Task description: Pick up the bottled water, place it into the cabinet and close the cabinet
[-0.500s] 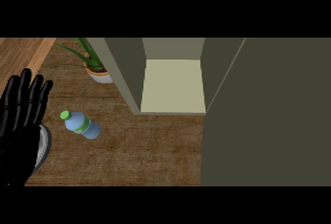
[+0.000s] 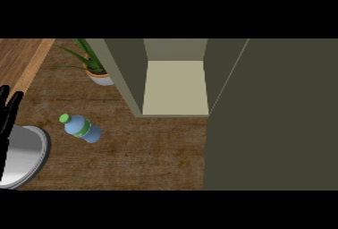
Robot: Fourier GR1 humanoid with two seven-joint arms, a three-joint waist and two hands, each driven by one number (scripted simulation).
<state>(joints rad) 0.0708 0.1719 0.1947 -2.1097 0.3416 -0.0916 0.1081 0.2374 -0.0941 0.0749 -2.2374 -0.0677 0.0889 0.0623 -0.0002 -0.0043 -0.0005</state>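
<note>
You've completed nothing yet: the bottled water [image 2: 82,128] sits ungrasped on the counter [image 2: 145,152], the cabinet [image 2: 175,87] stands open, and the left hand [image 2: 8,120] is straight-fingered and empty.

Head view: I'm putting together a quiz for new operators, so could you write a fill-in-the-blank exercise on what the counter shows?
1. The cap of the bottled water is ____.
2. The door of the cabinet stands ____.
3. In the view, the potted plant stands on the ____ side of the cabinet.
4. The hand at the view's edge, fingers straight, is the robot's ____ one.

Missing words: green; open; left; left.
</note>
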